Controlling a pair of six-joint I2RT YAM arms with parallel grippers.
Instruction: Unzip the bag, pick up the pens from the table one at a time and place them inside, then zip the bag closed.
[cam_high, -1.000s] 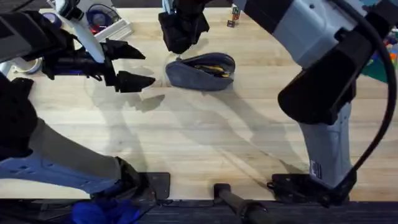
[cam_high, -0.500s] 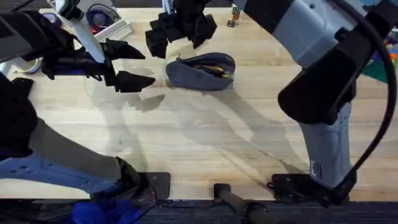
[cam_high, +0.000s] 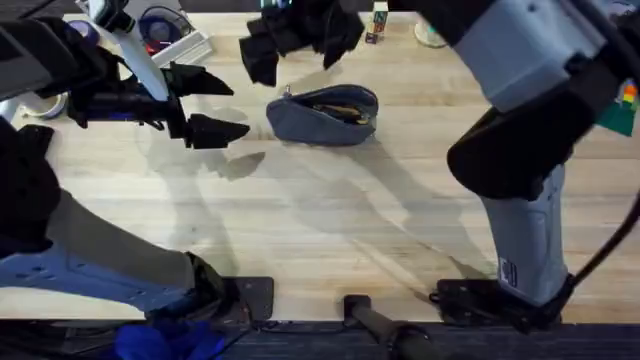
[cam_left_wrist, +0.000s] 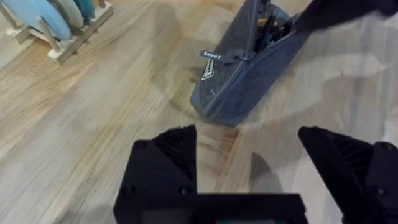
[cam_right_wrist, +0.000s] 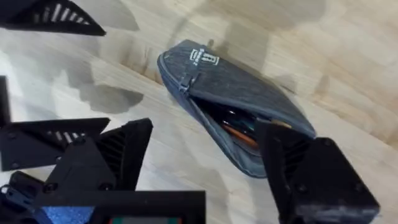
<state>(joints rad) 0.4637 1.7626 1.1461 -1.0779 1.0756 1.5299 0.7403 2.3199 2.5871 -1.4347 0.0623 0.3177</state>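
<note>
The heathered blue-grey bag (cam_high: 325, 113) is seen unzipped on the grainy wooden table (cam_high: 320, 230), pens (cam_right_wrist: 239, 127) inside. Both grippers, left (cam_high: 210, 103) and right (cam_high: 298, 38), are held wide open, empty, beside it.

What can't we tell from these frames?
- How many pens are in the bag: in the right wrist view the fabric flap covers most of the opening; overhead they are too small to count.
- Bag's far end, left wrist view: cut off by the edge and a dark blurred gripper part.
- Right gripper, overhead: blurred, partly cut off at the edge.
</note>
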